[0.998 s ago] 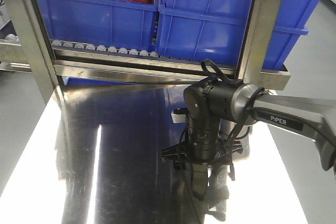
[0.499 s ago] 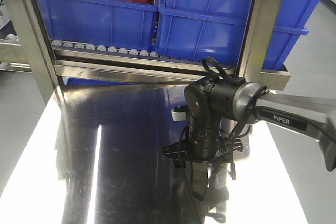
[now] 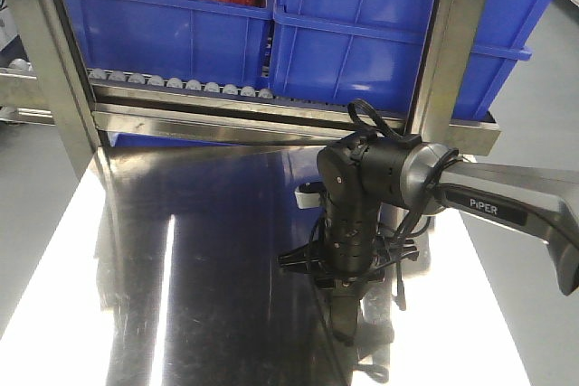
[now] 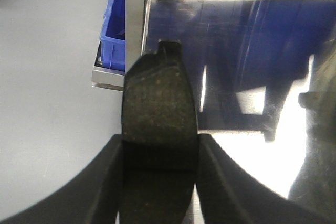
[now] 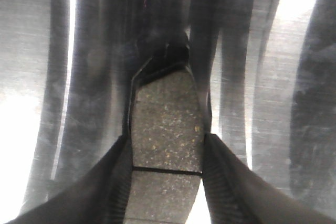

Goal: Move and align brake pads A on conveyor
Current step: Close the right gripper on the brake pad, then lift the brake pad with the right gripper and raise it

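Right pincer [image 5: 167, 148] around speckled grooved pad [image 5: 165, 114]

The left claw [image 4: 160, 148] gripped a dark, speckled brake pad [image 4: 159, 98] between its two black fingers [image 4: 100, 182], one pressed against each long edge. The pad stood lengthwise, its notched end pointing away from the camera. Behind it lay the shiny steel surface [image 4: 247, 51], mirroring blue shapes. An upright steel post [image 4: 137, 19] stood at the surface's edge, with a blue bin [image 4: 113, 30] just beyond it on the grey floor [image 4: 47, 77].
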Controlling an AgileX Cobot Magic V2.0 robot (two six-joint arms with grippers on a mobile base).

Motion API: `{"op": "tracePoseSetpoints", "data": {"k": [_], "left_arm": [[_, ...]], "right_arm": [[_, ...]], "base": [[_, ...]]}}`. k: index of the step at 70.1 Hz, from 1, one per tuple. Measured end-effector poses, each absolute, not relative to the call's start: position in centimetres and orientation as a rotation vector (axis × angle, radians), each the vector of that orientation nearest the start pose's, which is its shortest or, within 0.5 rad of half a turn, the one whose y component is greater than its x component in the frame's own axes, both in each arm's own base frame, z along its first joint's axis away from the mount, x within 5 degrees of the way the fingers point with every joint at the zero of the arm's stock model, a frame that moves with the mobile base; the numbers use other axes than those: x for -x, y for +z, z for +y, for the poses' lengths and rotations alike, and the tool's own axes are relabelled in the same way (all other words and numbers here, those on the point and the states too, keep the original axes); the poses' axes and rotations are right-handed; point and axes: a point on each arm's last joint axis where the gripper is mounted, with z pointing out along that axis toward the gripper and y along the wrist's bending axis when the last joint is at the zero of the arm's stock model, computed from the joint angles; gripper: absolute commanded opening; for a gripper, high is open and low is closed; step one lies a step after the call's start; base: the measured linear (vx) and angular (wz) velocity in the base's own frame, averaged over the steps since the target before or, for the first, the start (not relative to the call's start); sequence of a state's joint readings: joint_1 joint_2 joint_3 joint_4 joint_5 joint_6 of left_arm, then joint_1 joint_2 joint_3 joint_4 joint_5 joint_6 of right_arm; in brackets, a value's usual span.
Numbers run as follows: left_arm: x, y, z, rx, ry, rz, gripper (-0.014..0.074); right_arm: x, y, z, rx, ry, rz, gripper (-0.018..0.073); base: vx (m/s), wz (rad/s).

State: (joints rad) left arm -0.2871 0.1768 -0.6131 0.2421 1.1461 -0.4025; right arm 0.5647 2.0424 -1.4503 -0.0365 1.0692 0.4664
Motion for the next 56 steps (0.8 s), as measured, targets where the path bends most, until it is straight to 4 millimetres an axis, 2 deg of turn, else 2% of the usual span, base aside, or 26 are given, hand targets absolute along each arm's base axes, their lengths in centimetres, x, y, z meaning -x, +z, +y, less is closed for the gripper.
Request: {"op": "tracePoseSetpoints", "data": {"k": [23,31,42,56], "left_arm": [[-1.3,30.4,1.7,0.14,-0.097,2.163,-0.0006],[-1.3,30.4,1.7,0.14,-0.097,2.163,-0.0006],[-1.3,30.4,1.7,0.14,-0.097,2.163,-0.0006],[-1.3,30.4,1.7,0.14,-0.097,2.163,-0.0006]], "right_arm": [[-33.3,16.4,20.7,0.236,-0.059,3.126,-0.0011],[-33.1,17.0,20.6,0.249,-0.055,3.119,-0.0011],[-32.9,19.2,20.4,0.257,-0.024,3.065,-0.0011],[-32.1,23.6,19.7,0.276,0.02,2.94,-0.0011]], "base": [[0.0,0.0],[0.0,0.0],[0.0,0.0],[0.0,0.0]]}}
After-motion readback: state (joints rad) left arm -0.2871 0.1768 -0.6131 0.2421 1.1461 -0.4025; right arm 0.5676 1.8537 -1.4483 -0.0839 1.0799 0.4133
